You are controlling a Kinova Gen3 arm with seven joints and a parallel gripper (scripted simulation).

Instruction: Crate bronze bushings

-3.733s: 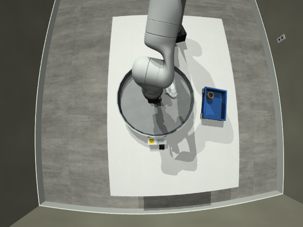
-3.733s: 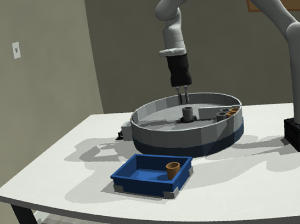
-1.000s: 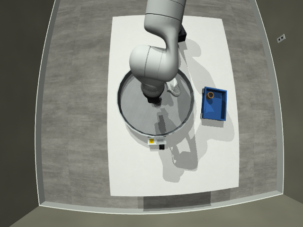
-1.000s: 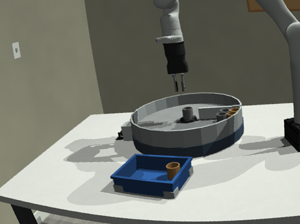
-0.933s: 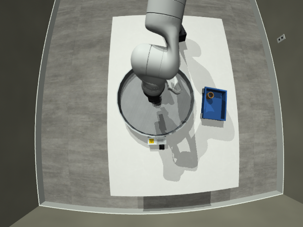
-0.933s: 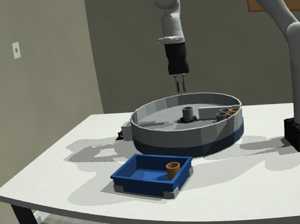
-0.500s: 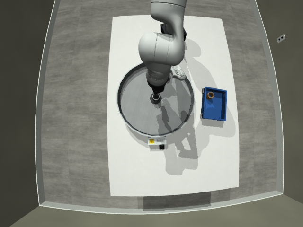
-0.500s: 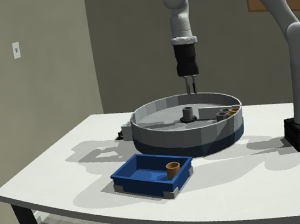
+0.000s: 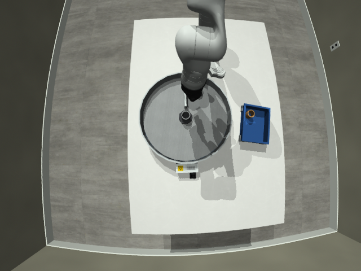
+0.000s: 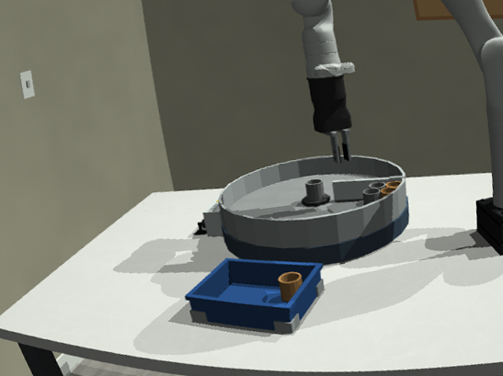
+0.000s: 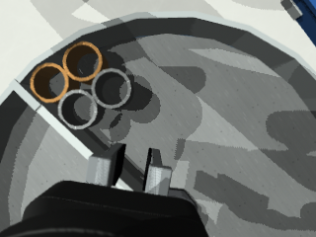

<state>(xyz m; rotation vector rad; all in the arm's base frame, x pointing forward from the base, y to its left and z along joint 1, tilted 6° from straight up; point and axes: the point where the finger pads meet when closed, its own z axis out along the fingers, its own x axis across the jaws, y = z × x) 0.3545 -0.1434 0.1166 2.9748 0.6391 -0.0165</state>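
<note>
In the wrist view, two bronze bushings (image 11: 72, 55) (image 10: 387, 190) and two steel bushings (image 11: 78, 109) (image 10: 371, 195) stand upright, clustered on the turning table (image 11: 222, 64) (image 9: 163, 122) (image 10: 291, 233). The bronze pair is by the outer wall; the steel pair is on the inner side. One more bronze bushing (image 9: 251, 113) (image 10: 291, 288) stands upright in a corner of the blue crate (image 9: 253, 132) (image 10: 242, 312). My gripper (image 10: 342, 160) (image 11: 135, 160) is open, partly spread and empty, above the turning table and to one side of the cluster. The arm hides the cluster in the top view.
A thin divider (image 11: 64, 129) (image 10: 350, 190) (image 9: 185, 101) runs beside the cluster to the rim. A round hub post (image 9: 185, 116) (image 10: 314, 190) rises at the turning table's centre. The raised rim stands between the cluster and the crate. A labelled box (image 9: 186, 167) is attached to the turning table's side.
</note>
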